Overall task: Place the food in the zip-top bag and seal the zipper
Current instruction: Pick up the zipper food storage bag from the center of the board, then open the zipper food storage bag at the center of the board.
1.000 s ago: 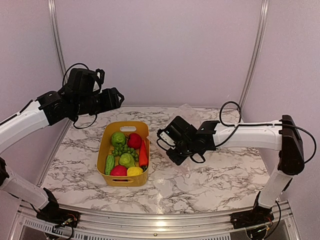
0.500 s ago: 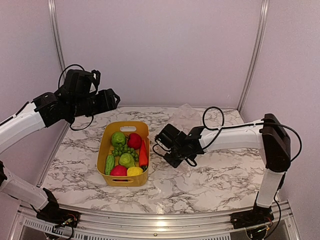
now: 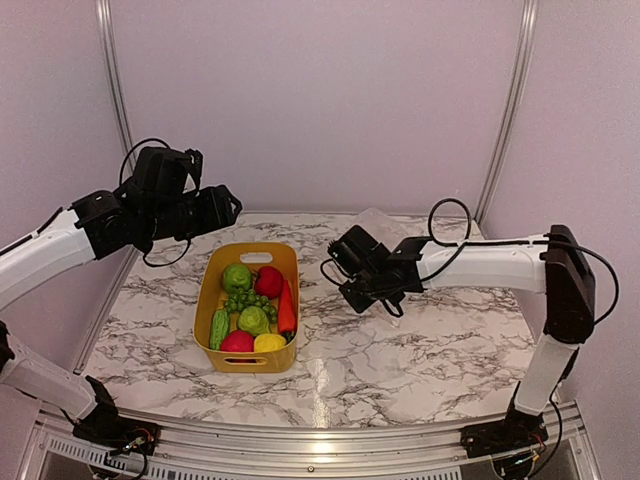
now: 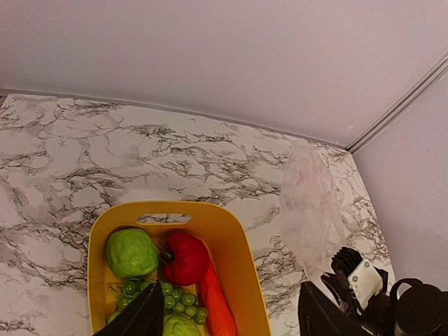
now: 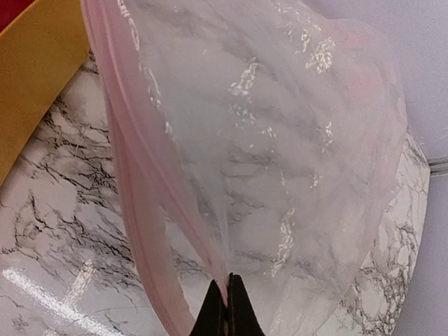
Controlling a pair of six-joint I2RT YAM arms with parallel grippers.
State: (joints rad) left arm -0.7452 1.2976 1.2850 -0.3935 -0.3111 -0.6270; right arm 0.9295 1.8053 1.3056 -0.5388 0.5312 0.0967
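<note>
The food lies in a yellow tub: a red apple, a green fruit, grapes and an orange carrot. The clear zip-top bag rests on the marble, to the right of the tub. My right gripper is shut on its edge, beside the pale pink zipper. In the top view the bag shows only faintly behind the right gripper. My left gripper hovers open above the tub's far end, holding nothing; its fingers frame the tub.
The marble table ends at the pink back wall, with metal posts at the corners. The yellow tub sits left of centre. The right arm's black wrist is close to the tub's right side.
My right gripper has shut on the bag. The left arm has barely moved.
</note>
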